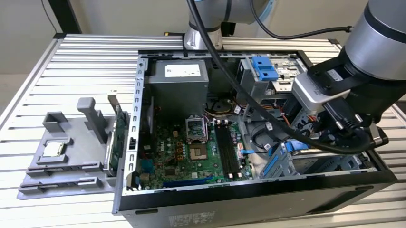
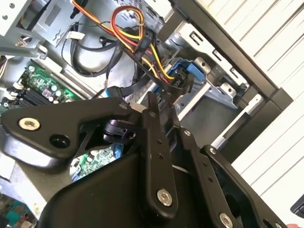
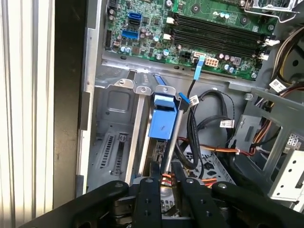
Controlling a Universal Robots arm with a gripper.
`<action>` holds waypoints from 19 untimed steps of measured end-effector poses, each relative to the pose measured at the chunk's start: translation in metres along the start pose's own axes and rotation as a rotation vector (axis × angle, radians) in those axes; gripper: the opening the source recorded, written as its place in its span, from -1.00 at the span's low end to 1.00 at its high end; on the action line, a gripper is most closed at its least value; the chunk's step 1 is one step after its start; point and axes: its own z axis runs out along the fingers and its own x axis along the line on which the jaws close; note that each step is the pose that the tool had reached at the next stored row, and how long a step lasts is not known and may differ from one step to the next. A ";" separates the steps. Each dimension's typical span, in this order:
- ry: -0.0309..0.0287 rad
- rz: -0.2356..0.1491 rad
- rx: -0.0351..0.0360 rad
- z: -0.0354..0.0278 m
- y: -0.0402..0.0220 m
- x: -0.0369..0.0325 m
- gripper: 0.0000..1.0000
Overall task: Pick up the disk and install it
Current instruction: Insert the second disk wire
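The disk [image 3: 164, 118] stands on edge inside the metal drive cage [image 3: 114, 128] at the corner of the open computer case. Its blue plastic rail and thin silver edge face the first wrist view. In the exterior view its blue rail [image 1: 296, 146] shows just under the arm's wrist. My gripper [image 3: 165, 178] reaches down into the cage, its two black fingers apart on either side of the disk's near end, not shut on it. In the second wrist view the gripper [image 2: 161, 107] sits beside bundled cables and the blue rail [image 2: 192, 76].
The motherboard [image 1: 190, 147] lies beside the cage. Black, red and yellow cables [image 3: 199, 123] hang close to the disk. A grey power-supply box [image 1: 178, 78] and a blue-fronted bay [image 1: 263, 69] sit at the case's far end. A grey fixture holding a processor chip [image 1: 54, 148] lies outside at the exterior view's left.
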 end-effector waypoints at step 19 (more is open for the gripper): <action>0.0344 -0.010 -0.0061 0.0004 -0.0109 0.0055 -1.00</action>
